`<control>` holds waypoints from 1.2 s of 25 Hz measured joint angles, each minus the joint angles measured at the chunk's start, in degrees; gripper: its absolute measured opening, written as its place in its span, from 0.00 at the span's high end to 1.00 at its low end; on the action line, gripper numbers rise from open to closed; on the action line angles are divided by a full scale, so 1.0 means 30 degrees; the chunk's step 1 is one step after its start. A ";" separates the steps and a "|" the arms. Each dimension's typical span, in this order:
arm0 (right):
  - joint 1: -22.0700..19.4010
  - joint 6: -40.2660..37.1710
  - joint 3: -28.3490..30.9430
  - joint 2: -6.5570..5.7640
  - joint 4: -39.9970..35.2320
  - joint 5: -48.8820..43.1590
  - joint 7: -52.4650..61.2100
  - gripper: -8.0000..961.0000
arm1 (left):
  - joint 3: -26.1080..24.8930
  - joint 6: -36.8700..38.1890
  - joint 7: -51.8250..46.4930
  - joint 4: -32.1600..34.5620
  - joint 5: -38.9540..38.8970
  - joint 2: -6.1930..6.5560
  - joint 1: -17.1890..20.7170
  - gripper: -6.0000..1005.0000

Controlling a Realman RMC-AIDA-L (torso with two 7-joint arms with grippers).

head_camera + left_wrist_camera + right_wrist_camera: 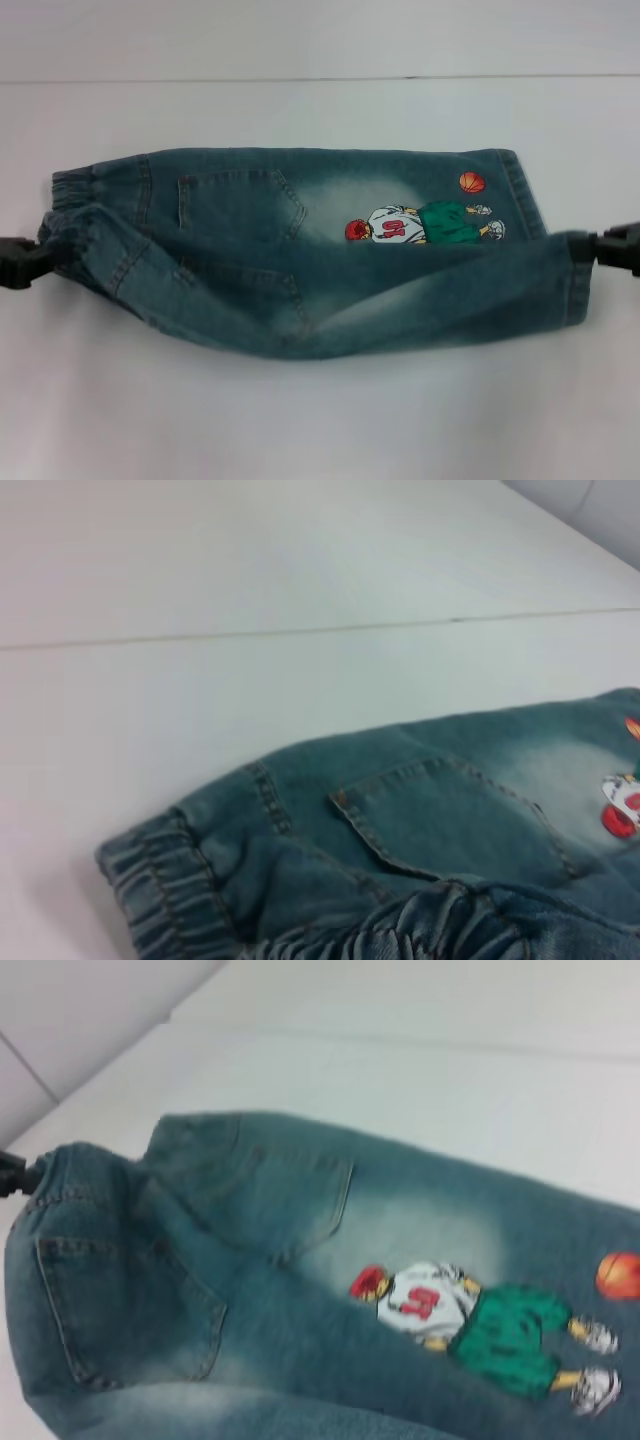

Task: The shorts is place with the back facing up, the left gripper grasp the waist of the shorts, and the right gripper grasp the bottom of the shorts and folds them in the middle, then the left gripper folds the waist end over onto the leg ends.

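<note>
Head view shows the shorts (310,250) stretched across the white table (320,420), back pockets up, slung between the two tools. The left gripper (30,258) sits at the gathered end, its black fingers closed on the waist of the shorts (75,232). The right gripper (605,250) is at the opposite end, clamped on the bottom of the shorts (575,262). The near half is lifted and partly rolled toward the far half, so the lengthwise fold appears to be in progress, not finished.

Handling judgement: the denim is soft and limp, and sags between the grips. It looks moderately heavy for cloth and not slippery. The ruched band and the double-stitched hems are the thickest, firmest holds.

Limits of view: both grippers are cut off by the frame edges in the head view, and only their tips show. Neither wrist view shows its own fingers. The left wrist view shows only waistband, one pocket (450,820) and the edge of the cartoon print. The right wrist view shows the cartoon print (470,1320) and, far off, a dark tip at the waist. How many layers each grip holds cannot be told.
</note>
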 joint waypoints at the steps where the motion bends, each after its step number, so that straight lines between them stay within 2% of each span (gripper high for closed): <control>1: -0.0004 0.0138 0.0050 0.0012 0.0036 0.0189 -0.0085 0.95 | 0.0004 -0.0152 -0.0049 0.0006 -0.0027 -0.0002 -0.0050 0.91; 6: 0.0120 0.1259 0.0312 0.0076 -0.0046 0.1009 -0.0225 0.95 | 0.0027 -0.1088 -0.0672 0.0012 -0.0086 0.0047 -0.0489 0.91; 12: 0.0495 0.4011 0.0226 0.0097 0.0202 0.1572 -0.0196 0.95 | 0.0121 -0.2913 -0.1372 -0.0093 -0.0081 0.0062 -0.1199 0.91; 21: 0.1192 0.8801 -0.1583 0.0171 0.2425 0.1561 -0.0553 0.95 | 0.0520 -0.5816 -0.1527 -0.1496 0.0038 0.0075 -0.1848 0.91; 30: 0.2201 1.0402 -0.2270 0.0170 0.3773 0.1604 -0.1041 0.95 | 0.1739 -0.7013 -0.1748 -0.1814 0.0060 -0.0051 -0.2046 0.91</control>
